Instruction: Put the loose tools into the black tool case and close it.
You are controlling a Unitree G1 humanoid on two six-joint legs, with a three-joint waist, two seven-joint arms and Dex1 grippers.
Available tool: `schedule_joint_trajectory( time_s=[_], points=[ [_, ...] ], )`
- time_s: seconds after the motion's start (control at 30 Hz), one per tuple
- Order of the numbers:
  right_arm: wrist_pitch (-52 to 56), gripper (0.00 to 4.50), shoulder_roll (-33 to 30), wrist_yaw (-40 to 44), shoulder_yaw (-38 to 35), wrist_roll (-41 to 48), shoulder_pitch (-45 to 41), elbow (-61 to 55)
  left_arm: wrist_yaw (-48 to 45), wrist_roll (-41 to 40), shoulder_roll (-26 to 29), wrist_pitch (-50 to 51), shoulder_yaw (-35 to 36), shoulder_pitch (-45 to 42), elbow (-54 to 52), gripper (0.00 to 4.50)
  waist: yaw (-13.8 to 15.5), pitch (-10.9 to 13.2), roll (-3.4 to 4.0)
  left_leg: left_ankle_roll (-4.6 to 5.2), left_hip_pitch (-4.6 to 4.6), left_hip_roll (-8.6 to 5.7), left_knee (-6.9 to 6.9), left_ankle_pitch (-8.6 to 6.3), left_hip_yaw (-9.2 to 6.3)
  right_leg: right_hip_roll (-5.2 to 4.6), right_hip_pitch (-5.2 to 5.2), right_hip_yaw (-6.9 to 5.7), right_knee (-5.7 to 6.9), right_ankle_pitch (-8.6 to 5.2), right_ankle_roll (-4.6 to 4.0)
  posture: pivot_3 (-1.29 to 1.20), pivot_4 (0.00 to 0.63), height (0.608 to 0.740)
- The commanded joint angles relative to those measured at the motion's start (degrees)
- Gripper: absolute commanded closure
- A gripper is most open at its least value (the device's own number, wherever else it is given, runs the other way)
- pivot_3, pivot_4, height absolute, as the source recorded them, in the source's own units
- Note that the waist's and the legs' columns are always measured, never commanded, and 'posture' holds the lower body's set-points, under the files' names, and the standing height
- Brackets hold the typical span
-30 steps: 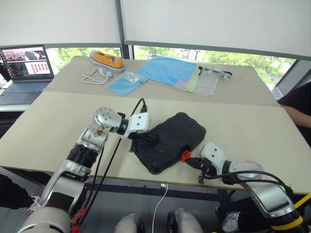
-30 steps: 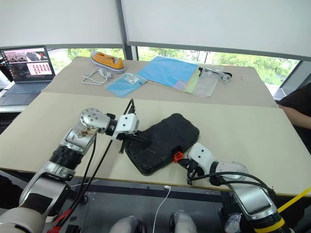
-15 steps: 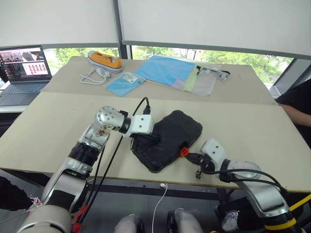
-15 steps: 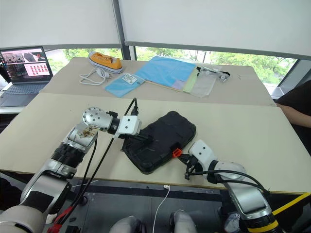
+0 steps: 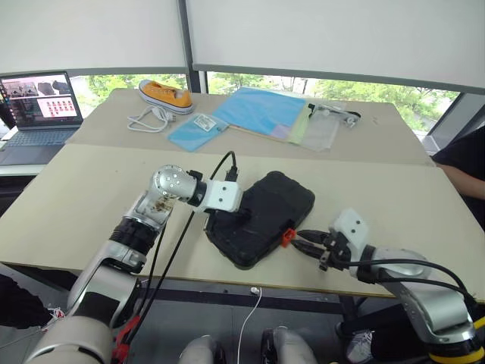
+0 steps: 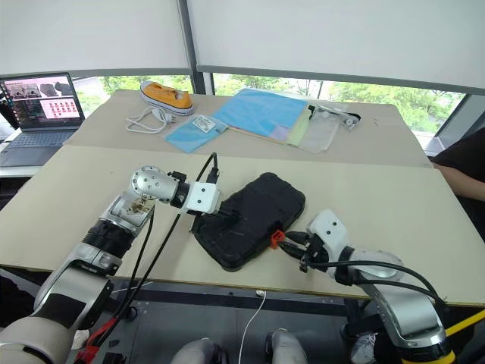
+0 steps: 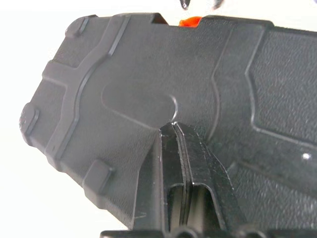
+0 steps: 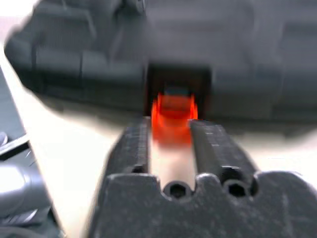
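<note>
Resting fingers-together on the closed black tool case [image 5: 261, 216], left tool [image 7: 176, 130]; right tool [image 5: 305, 240] parted beside the orange latch [image 5: 288, 237].

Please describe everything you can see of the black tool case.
The black tool case is a rounded, textured plastic clamshell with raised ribs, lying closed and flat near the table's front edge. A small orange latch sits on its near side. The shut left claw presses on its lid; the right claw, fingers apart, points at the latch.
</note>
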Motion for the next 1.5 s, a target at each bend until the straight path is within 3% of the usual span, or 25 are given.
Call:
schedule_joint_trajectory(
  time_s=[0.03,0.1,0.43,0.53,0.7,0.73,1.37,1.43,1.5],
  points=[
    [-1.3,1.43,0.7,-0.6,0.6,-0.6,-0.5,0.8,-1.1,3.0,0.8,0.7,-2.4,1.2,2.8,4.50,0.0,0.0,0.00,0.06,0.00,0.00,0.00,-0.04,-0.01,-0.01,0.00,-0.01,0.01,0.00,0.01,0.00,0.150,0.718],
    [-1.4,0.74,1.9,-1.7,1.4,-1.1,-1.4,2.2,-1.1,3.0,0.7,0.7,-2.4,1.1,2.9,4.50,0.0,0.0,-0.01,0.15,0.01,0.02,0.00,-0.09,-0.04,-0.01,0.00,-0.02,0.02,0.00,0.01,0.00,0.150,0.718],
    [-2.4,0.74,6.1,-2.9,3.1,-1.8,-5.1,7.7,-1.0,3.1,0.9,0.6,-2.3,1.0,3.0,4.50,0.0,0.0,0.00,0.05,-0.01,0.03,-0.01,-0.03,-0.02,-0.02,-0.01,-0.02,0.02,0.00,0.01,0.00,0.150,0.718],
    [-2.9,1.44,6.2,-2.5,3.0,-1.8,-5.0,7.7,-1.0,3.1,1.0,0.7,-2.3,1.1,2.8,4.50,0.0,0.0,0.00,0.05,-0.01,0.03,-0.01,-0.03,-0.03,-0.03,-0.02,-0.03,0.02,0.00,0.01,0.00,0.150,0.718],
    [-3.6,3.20,6.0,-2.1,2.8,-1.8,-3.7,6.2,-0.9,3.1,1.2,0.6,-2.3,1.3,2.6,4.50,0.0,0.0,0.00,0.04,-0.02,0.03,-0.01,-0.03,-0.03,-0.04,-0.01,-0.03,0.01,0.00,0.01,0.00,0.150,0.718],
    [-3.6,3.33,6.0,-2.1,2.8,-1.9,-3.5,5.9,-0.9,3.1,1.2,0.6,-2.3,1.4,2.6,4.50,0.0,0.0,0.00,0.05,-0.02,0.03,-0.01,-0.03,-0.03,-0.04,-0.01,-0.03,0.01,0.00,0.01,0.00,0.150,0.718],
    [-3.5,3.33,4.9,-4.2,1.2,-1.6,-1.1,0.4,-0.7,3.4,0.9,-0.3,-2.6,1.4,3.2,4.50,0.3,0.0,0.01,0.02,-0.10,0.03,-0.07,-0.07,-0.03,-0.01,-0.01,-0.06,-0.34,0.03,0.12,0.00,0.150,0.718],
    [-2.7,2.32,4.5,-4.1,1.5,-1.8,-1.2,0.6,-0.7,3.4,0.9,-0.3,-2.6,1.3,3.2,4.50,0.3,0.0,0.01,0.02,-0.10,0.03,-0.08,-0.08,-0.03,-0.01,-0.01,-0.06,-0.35,0.03,0.12,0.00,0.150,0.718],
    [-2.8,1.72,3.9,-4.7,1.6,-2.8,-1.2,0.6,-0.6,3.5,0.9,-0.3,-2.6,1.2,3.3,4.50,0.3,0.0,0.01,0.03,-0.09,0.03,-0.09,-0.08,-0.03,-0.01,0.00,-0.05,-0.36,0.04,0.12,0.00,0.150,0.718]
  ],
)
